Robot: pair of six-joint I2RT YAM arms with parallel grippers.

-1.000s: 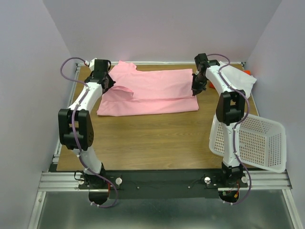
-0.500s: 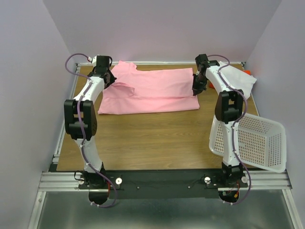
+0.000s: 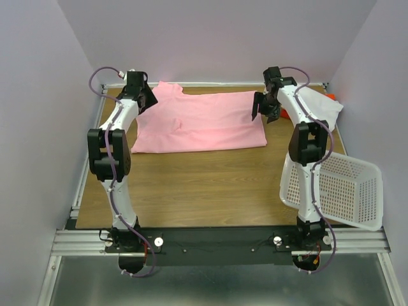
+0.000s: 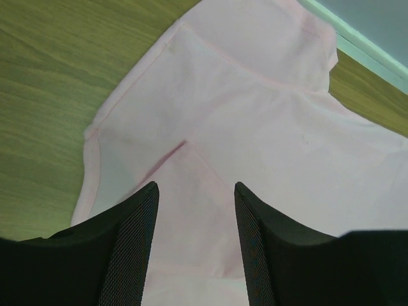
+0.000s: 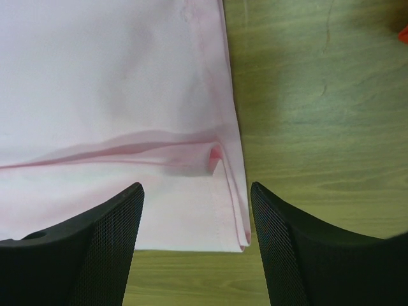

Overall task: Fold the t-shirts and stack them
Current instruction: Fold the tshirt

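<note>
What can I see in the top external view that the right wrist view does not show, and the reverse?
Only the top view shows the white basket, the white t-shirt and the left arm. Only the right wrist view shows the layered hem corner of the pink t-shirt up close. Both show that shirt on the wooden table, with the right jaws open above its edge.

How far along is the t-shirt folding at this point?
Done: the pink t-shirt lies flat on the table with one lengthwise fold in. In hand: nothing gripped; the left gripper and right gripper hover open over its two ends. Left: finishing its folds, then the white t-shirt and orange-red t-shirt, both heaped at the far right corner; no stack yet.
</note>
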